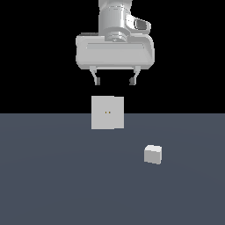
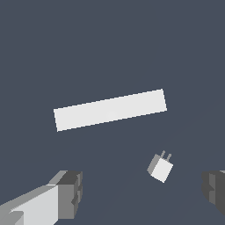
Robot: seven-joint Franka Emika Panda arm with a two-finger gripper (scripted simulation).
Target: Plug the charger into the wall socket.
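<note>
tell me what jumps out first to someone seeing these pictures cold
The big pale robot hand hangs open high in the middle of the exterior view, holding nothing. Right below it the wall socket stands upright on the dark floor, two tiny orange holes at its centre. The small charger lies apart, toward the exterior view's right and nearer the camera; the wrist view shows its two prongs.

charger [image 1: 153, 154]: plain white-grey | wall socket [image 1: 107, 112]: pale grey-white, two orange-brown holes | worktop [image 1: 52, 176]: slate blue-grey | pincer [image 1: 114, 81]: white, dark tips
</note>
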